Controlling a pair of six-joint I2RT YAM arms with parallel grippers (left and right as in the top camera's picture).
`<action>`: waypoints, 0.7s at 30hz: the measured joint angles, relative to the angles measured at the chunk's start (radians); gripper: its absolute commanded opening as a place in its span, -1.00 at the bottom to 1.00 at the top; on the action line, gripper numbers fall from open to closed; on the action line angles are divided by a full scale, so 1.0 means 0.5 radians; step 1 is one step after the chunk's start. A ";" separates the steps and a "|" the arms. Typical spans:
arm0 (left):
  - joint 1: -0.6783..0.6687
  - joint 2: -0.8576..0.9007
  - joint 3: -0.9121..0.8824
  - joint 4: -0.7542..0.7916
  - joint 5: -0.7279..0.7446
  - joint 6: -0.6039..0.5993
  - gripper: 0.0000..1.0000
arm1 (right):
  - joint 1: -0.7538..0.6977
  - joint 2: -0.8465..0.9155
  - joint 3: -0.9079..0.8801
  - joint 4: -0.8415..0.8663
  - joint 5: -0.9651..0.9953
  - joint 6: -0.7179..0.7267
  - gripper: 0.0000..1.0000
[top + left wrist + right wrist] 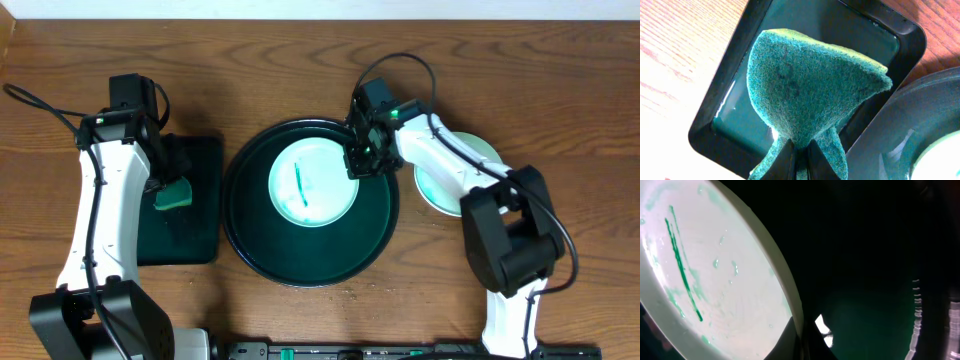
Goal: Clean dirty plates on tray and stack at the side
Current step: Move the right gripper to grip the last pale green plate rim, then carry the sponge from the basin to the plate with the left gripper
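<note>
Overhead: the tray (382,240) sits mid-desk (300,40), bearing a green-streaked plate (312,185). Another plate lies off it, toward the desk's right edge.

Left wrist: the left gripper (800,161) has its fingers (785,164) clenched on a teal sponge (810,85) over a black rectangular tray (710,135).

Right wrist: the right gripper (802,342) is shut at the streaked plate's rim.

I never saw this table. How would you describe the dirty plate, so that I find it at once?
Find the big round dark tray in the middle of the wooden table. The plate lies inside it, pale and round. Unlike the other plate, which sits outside the tray on the right, it bears one long green streak.
</note>
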 measured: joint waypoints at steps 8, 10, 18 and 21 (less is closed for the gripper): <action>0.000 0.000 0.000 0.011 0.000 0.000 -0.85 | 0.012 0.079 0.003 -0.003 -0.110 0.076 -0.24; 0.000 0.001 0.000 0.011 0.000 0.000 -0.85 | 0.012 0.079 0.008 0.014 -0.101 0.070 -0.24; 0.000 0.000 0.000 0.014 0.001 0.000 -0.86 | 0.034 0.079 0.008 0.013 0.041 0.059 -0.32; 0.000 0.000 0.000 0.014 0.000 0.000 -0.85 | 0.074 0.079 0.008 0.011 0.092 0.056 -0.37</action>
